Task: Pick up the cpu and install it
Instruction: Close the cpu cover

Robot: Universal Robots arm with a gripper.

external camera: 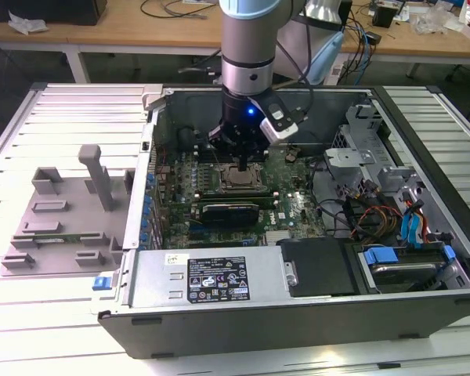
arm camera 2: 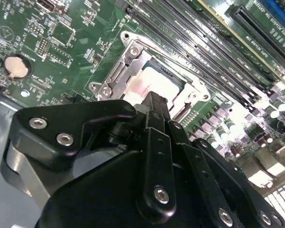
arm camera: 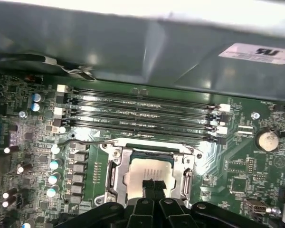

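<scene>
- Fingers [arm camera: 148, 188] of the gripper [arm camera: 152, 183] were closed together and empty, tips at the cpu [arm camera: 145, 171]; contact could not be told.
- Risk to the computer case [external camera: 133, 235]: a sideways drift of the arm could strike its wall.
- Risk to the motherboard [arm camera: 237, 161]: excess downward force could flex it.
- Risk at the socket frame [arm camera: 115, 164], set around the cpu: a snagged tip could bend it.
- Seating: the cpu lay flat inside the frame; a nudge could skew it.

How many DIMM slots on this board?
8. The memory slots run parallel in two banks, one on each side of the cpu in its socket. The claw sits over the cpu, covering none; others may be hidden elsewhere.
</scene>
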